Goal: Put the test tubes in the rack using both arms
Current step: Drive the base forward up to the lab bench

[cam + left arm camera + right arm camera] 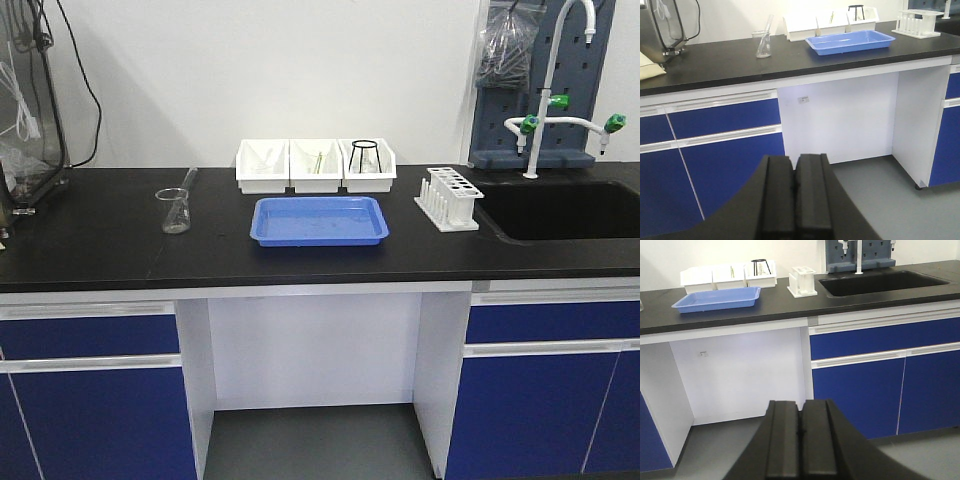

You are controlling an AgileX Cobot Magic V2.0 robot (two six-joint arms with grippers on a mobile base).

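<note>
Glass, clear, thin and slick. Front view: the test tube (188,181) leans in the beaker (173,210) at left centre. The white holed rack (448,198) stands well apart at right, beside the sink (560,210). I judge a skewed pull could tip the beaker.

Left wrist view: the left gripper (794,162) sits at bottom centre, its flat black jaws pressed together and empty, below the black counter (715,65). Rising carelessly could clip its edge.

Right wrist view: the right gripper (801,407) is likewise closed on nothing.

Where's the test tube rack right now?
In the front view, the rack stands on the black counter, right of the blue tray and just left of the sink.
</note>
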